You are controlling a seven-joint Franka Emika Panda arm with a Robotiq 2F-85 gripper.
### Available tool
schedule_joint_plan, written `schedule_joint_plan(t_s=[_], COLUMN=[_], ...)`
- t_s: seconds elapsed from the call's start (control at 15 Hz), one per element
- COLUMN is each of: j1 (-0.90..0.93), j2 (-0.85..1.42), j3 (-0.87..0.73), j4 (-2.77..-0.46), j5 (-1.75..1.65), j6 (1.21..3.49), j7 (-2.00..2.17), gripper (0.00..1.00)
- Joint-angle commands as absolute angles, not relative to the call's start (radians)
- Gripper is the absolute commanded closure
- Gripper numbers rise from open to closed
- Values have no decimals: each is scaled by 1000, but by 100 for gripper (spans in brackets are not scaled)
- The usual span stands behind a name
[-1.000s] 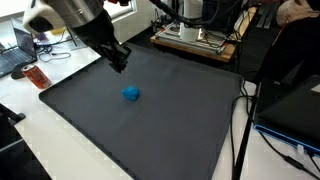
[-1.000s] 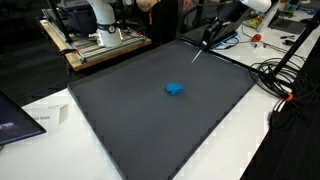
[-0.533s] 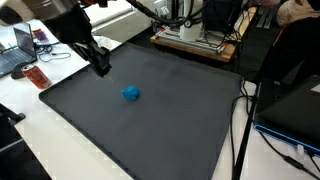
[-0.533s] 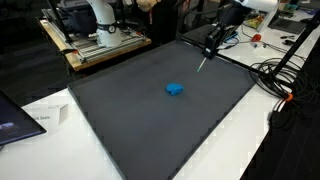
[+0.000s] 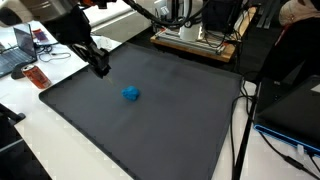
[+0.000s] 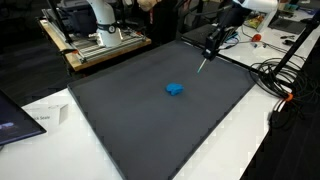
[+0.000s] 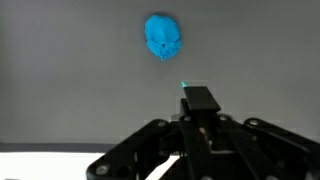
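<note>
Blue crumpled lump [image 5: 131, 94] lies alone near the middle of the dark grey mat [image 5: 150, 130]. I have the gripper [image 5: 101, 70] hovering above the mat at about ten o'clock from it, well apart. I judge this an approach stage. A next move would call for carrying the tool across to the lump, which sits at eleven o'clock in my wrist view. The jaws are clenched tight and appear to pinch a thin teal-tipped rod [image 6: 202, 65] pointing down at the mat. Nothing touches the lump.
</note>
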State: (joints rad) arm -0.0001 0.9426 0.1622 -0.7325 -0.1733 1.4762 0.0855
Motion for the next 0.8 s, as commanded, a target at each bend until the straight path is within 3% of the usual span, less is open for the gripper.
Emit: schedule_joint_plan(t_s=[0.0,0.73], j1=[-44,-269], j2=[967,1030], j3=[178,274], j4=[-719,-706], j5=[-133,86], j6=[1463,1438], j7=[63,-105], gripper=[97,97])
